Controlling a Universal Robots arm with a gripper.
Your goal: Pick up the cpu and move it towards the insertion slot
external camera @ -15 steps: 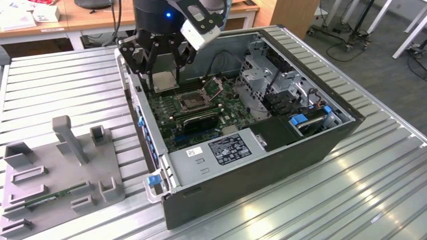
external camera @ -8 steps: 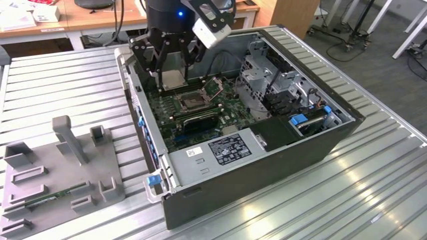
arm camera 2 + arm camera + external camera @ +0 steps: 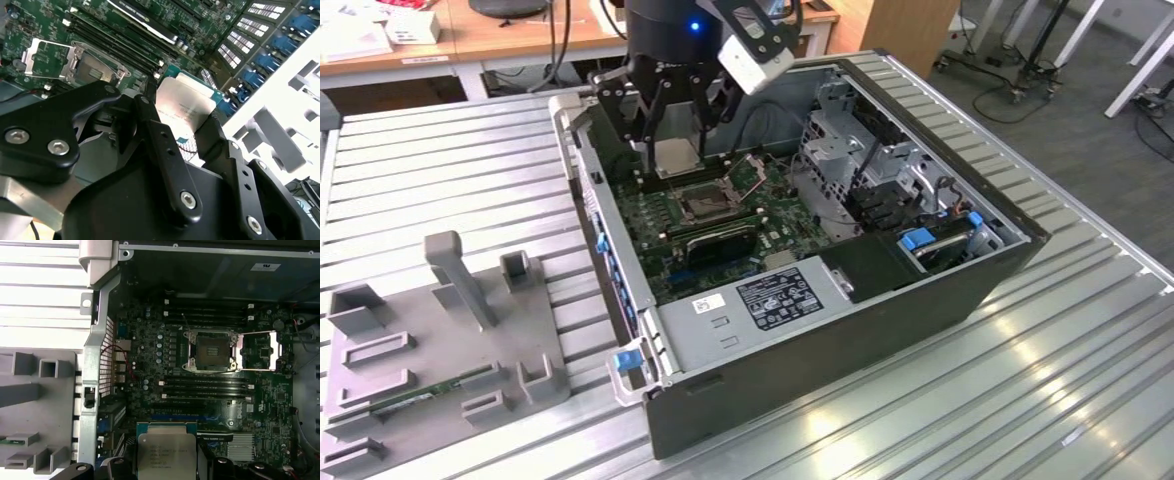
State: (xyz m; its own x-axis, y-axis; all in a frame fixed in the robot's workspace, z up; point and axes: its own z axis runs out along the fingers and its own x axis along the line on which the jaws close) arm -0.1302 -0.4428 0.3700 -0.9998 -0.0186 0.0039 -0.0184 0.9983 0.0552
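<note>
The cpu [image 3: 675, 156] is a silvery square chip with a pale rim, and my gripper [image 3: 675, 165] is shut on it, one black finger on each side. It hangs inside the open computer case, above the green motherboard. The insertion slot [image 3: 707, 201] lies just beyond it toward the case middle, with a dark centre and its metal frame flipped open. In the first wrist view the cpu [image 3: 166, 452] sits apart from the insertion slot [image 3: 210, 350]. In the second wrist view black fingers [image 3: 150, 127] flank the cpu [image 3: 182, 102], with the insertion slot [image 3: 92, 65] beyond.
The black case wall [image 3: 854, 340] and a grey power supply [image 3: 767, 300] bound the motherboard. Long black memory slots [image 3: 205, 387] run beside the socket. Drive bays with blue tabs [image 3: 918, 238] stand on the exterior view's right. A grey fixture block [image 3: 440, 340] on the slatted table holds a green memory stick [image 3: 414, 397].
</note>
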